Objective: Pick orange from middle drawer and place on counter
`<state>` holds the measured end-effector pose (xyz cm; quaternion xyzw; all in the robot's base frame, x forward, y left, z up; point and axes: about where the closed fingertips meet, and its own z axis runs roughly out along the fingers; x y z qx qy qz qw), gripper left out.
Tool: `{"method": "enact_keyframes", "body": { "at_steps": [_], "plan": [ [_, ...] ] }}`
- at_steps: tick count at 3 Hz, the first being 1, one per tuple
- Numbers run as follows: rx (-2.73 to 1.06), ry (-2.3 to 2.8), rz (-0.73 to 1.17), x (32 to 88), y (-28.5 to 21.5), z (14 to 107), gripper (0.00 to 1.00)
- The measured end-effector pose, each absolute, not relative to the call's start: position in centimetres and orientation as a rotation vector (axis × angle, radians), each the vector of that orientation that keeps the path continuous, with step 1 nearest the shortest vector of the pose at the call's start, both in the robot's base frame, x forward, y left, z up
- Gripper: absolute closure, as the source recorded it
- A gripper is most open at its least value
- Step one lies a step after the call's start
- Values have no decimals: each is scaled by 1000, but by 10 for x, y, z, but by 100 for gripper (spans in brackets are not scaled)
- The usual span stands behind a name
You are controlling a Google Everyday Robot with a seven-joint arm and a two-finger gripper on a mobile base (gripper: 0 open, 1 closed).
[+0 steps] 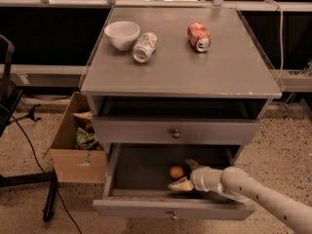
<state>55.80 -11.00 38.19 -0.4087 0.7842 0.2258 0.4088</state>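
Observation:
The middle drawer (141, 208) is pulled out at the bottom of the cabinet and shows its dark floor. The small orange (176, 172) lies on that floor near the middle. My gripper (185, 175) reaches into the drawer from the right on a white arm. Its fingers are spread, one in front of the orange and one behind it, with the orange at the mouth of the gap. The orange rests on the drawer floor. The grey counter (180, 74) is the cabinet's top slab above.
On the counter stand a white bowl (122, 34), a silver can (145, 46) on its side and a red-orange soda can (199, 36) on its side. The upper drawer is partly open. A cardboard box (73, 152) sits on the floor left of the cabinet.

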Motion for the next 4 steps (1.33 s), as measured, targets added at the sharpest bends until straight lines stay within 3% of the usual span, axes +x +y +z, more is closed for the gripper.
{"method": "enact_keyframes", "body": {
  "at_steps": [2, 3, 4],
  "plan": [
    [-1042, 1960, 589, 567, -98, 362, 20],
    [-1046, 1951, 596, 569, -93, 362, 38],
    [-1046, 1951, 596, 569, -93, 362, 63]
  ]
}}
